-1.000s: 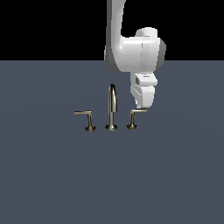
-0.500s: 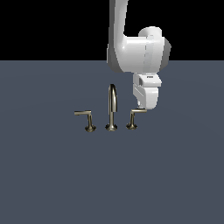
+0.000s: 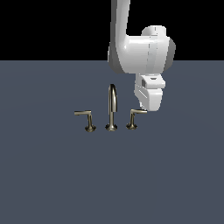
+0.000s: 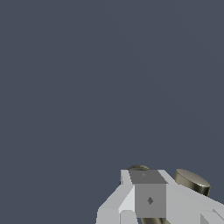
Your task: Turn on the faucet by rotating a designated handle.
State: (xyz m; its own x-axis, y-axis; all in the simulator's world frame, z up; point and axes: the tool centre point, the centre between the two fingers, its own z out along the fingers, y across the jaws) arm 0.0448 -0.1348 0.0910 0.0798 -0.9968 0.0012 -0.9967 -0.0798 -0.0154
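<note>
Dropped lower since a second ago: my claw [image 3: 143, 106] now sits at the free end of the right lever [image 3: 137, 113], where before it hung above and just off that tip. Faucet parts look unmoved.

Landmark is the spout [image 3: 112, 106]. On the exterior view's right of it stands the designated handle on its flared base. Its bar runs roughly level, pointing away from the spout toward my claw. The twin lever [image 3: 84, 116] is on the spout's far side, well apart from me, so no mix-up.

Key relation: bar's long axis points straight at my claw, tip appears to be touching or just inside the fingers. Exterior view can't settle which, though the tip is in view just below the hand body.

Wrist view shows one finger [image 4: 146, 199] with brass showing just beside and behind it, probably the bar [image 4: 191, 181] and post. Claw opening: cannot tell, and no firm hold is visible.

My read: still positioning. The next move should push sideways on the tip, across the bar's axis, swinging it about its post.
</note>
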